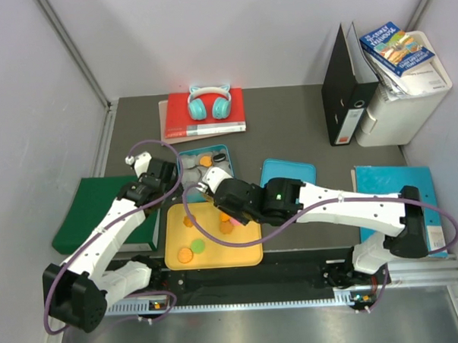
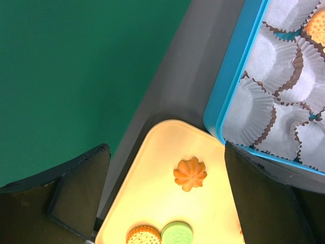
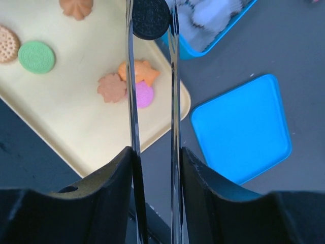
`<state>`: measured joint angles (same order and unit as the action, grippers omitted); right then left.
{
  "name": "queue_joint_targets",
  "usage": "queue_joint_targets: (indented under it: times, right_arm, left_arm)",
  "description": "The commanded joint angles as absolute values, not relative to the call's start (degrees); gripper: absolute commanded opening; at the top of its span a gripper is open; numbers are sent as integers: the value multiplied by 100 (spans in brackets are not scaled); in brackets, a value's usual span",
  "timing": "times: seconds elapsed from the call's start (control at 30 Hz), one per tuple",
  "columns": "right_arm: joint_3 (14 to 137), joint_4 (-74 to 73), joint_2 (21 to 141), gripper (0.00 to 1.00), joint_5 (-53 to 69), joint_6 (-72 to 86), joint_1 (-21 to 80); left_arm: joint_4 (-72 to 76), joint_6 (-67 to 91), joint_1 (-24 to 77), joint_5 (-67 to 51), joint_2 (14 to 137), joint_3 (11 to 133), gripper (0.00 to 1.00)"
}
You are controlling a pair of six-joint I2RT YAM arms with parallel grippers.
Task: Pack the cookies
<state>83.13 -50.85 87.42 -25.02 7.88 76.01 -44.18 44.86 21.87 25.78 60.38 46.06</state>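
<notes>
Black cookie (image 3: 151, 19) sits clamped between the right gripper's (image 3: 151, 15) tips over the blue tin's (image 3: 203, 48) near edge, while the left gripper (image 2: 170, 203) hangs spread wide over the yellow tray (image 2: 152, 173).

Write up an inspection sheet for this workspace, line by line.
Surface: dark grey table; no spills seen.
Job's things: loose cookies on the yellow tray; blue tin lined with paper cups, one holding an orange cookie; tin lid lying beside it.
Clutter: headphones on a red book; green folder; black binder; white box of books; blue folder.
Claws: left claw open and empty above the tray's corner; right claw shut on a black cookie.
Cables: purple cables looped along both arms.
Surroundings: white walls; nothing else seen.
</notes>
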Motion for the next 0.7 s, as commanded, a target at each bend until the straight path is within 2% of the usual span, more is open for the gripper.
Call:
queue_joint_targets:
  times: [0.0, 0.47, 0.67]
  right_arm:
    - [8762, -5186, 8411, 40, -3058, 607, 7603]
    - [8973, -4404, 8947, 40, -2629, 211, 6452]
    - [9412, -4316, 9535, 40, -2443, 27, 6320]
  left_arm:
    - [-4403, 4430, 2145, 2654, 5985, 4860, 98]
    - [-4351, 4307, 2057, 2654, 6099, 4922, 98]
    - [-4245, 4298, 1995, 2496, 6231, 4860, 98]
